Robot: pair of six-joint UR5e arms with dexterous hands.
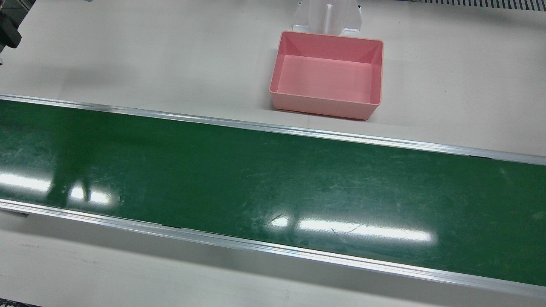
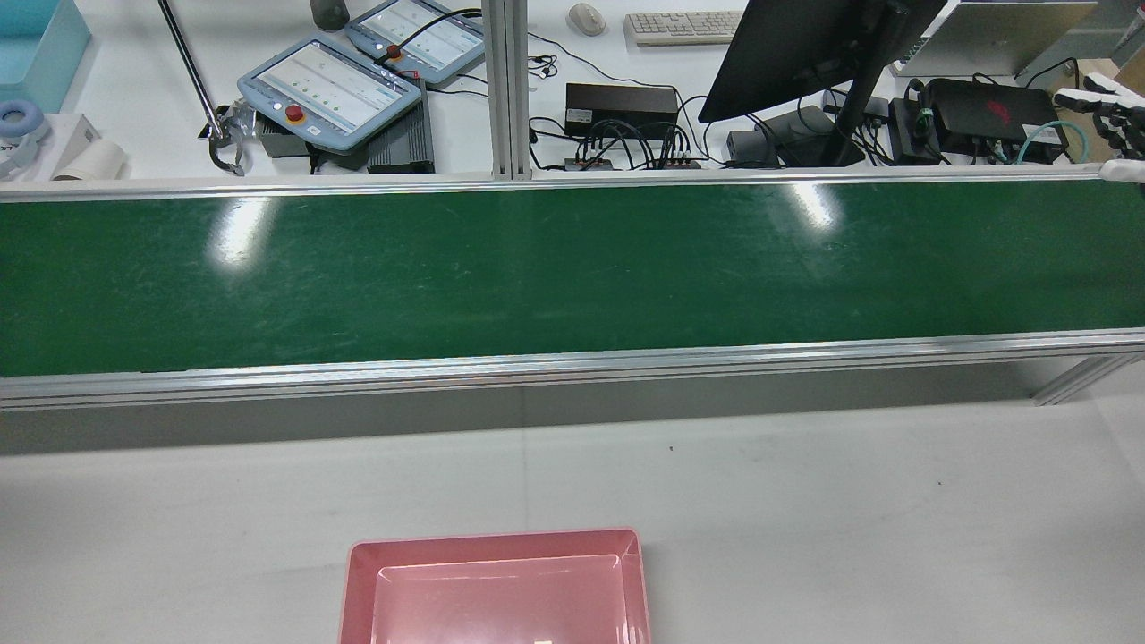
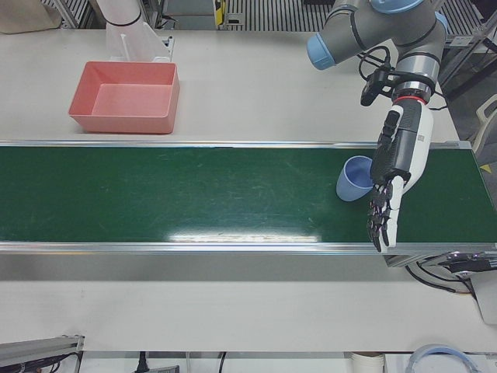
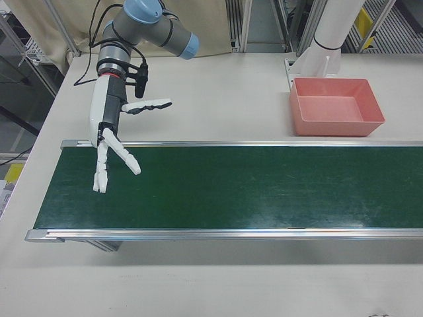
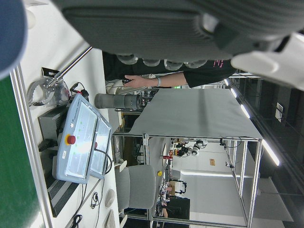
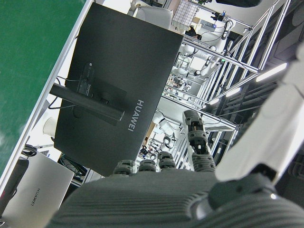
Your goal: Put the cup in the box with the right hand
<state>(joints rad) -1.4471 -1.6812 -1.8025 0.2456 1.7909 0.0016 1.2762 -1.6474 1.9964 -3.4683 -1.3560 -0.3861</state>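
A light blue cup stands upright on the green belt, its open mouth facing up. It also shows as a blue blur in the left hand view. My left hand hangs right beside it, open, fingers straight and pointing out nearly level; I cannot tell whether they touch. My right hand is open with fingers spread above the opposite end of the belt, far from the cup. Its fingers show at the rear view's right edge. The pink box stands empty on the white table beyond the belt.
The box sits in front of a white arm pedestal. Aluminium rails edge the belt on both sides. A monitor, teach pendants and cables lie on the operators' desk past the belt.
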